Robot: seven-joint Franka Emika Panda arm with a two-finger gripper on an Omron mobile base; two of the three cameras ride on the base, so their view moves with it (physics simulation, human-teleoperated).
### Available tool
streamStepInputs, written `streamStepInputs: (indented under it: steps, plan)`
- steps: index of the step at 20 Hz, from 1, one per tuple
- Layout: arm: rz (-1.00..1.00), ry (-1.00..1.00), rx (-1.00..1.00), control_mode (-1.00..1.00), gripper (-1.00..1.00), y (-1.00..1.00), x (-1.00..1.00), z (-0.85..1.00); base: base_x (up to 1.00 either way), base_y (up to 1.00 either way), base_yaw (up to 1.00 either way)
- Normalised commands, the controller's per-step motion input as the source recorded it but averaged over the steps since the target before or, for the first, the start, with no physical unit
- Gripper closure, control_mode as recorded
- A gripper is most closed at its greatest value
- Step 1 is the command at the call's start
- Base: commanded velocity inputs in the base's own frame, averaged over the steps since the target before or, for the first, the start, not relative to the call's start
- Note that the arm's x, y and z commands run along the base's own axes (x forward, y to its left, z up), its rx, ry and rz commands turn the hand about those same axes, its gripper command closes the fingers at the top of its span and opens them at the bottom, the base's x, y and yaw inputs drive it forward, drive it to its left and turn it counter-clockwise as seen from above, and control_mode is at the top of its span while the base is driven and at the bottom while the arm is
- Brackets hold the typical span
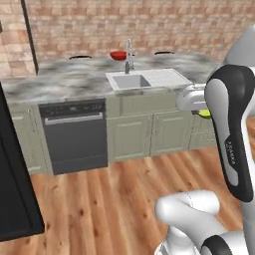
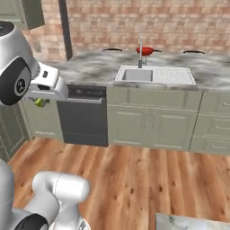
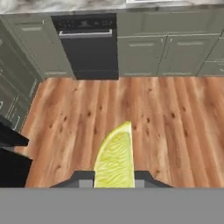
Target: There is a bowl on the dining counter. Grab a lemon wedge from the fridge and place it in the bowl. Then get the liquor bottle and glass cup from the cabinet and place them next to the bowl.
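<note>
Between the two dark finger tips, at the bottom of the hand view, we saw the lemon wedge [image 3: 115,159] clamped by the gripper [image 3: 114,177], its pale rind edge up and its pulp face toward the camera. The wedge hid most of the gap, with a finger pressed to each side. Behind it lay wood floor [image 3: 166,127], so the hand hung in the air, well apart from any surface, looking forward and down.

We noted the arm's pose from the base cameras. In the left base view the forearm stood almost upright at the right edge, and the white hand reached sideways from it at about counter height, with a sliver of the wedge [image 1: 204,113] showing yellow-green under it. In the right base view the hand pointed toward the black dishwasher [image 2: 83,116], and the wedge [image 2: 41,102] showed as a small green spot below the wrist.

Ahead we recorded the dining counter [image 1: 60,79] with its marble top, the inset sink [image 1: 130,80] and the steel tap [image 1: 129,56]. The red bowl [image 1: 118,55] sat on the far side of the top, just beside the tap. The wedge was well short of the bowl.
</note>
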Motion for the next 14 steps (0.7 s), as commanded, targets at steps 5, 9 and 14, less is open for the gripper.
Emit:
streamStepInputs:
  steps: [5,9,14]
  plan:
    - [0.00,0.00,0.00,1.00,1.00,0.00,0.00,0.00,0.17,0.03,-0.69]
    - [0.00,0.00,0.00,1.00,1.00,0.00,0.00,0.00,0.84,0.24,-0.50]
    - [0.00,0.00,0.00,1.00,1.00,0.00,0.00,0.00,0.96,0.67,-0.37]
